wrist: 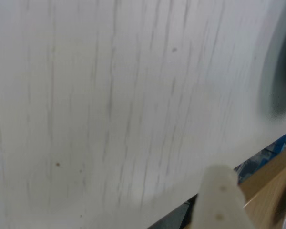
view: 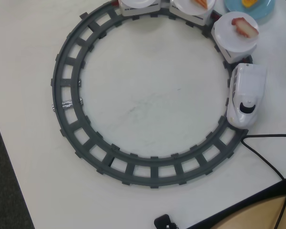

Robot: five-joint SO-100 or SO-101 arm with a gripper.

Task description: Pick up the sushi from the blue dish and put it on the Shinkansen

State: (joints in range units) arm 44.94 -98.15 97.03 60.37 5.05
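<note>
In the overhead view the yellow-orange sushi [view: 249, 3] lies on the light blue dish [view: 263, 11] at the top right edge, both cut off by the frame. The white Shinkansen [view: 246, 93] stands on the grey ring track [view: 66, 95] at the right, nose toward the bottom. Behind it a car's white plate [view: 226, 36] bears a red-and-white piece [view: 244, 27]. The gripper does not show in the overhead view. The blurred wrist view shows only one white finger [wrist: 222, 191] at the bottom right, over bare table near its edge.
Two more car plates sit at the top edge, one [view: 193, 5] with an orange piece, one [view: 138, 4] bare. A black cable [view: 267, 162] runs from the track to the bottom right. A small black object [view: 164, 222] lies at the table's front edge.
</note>
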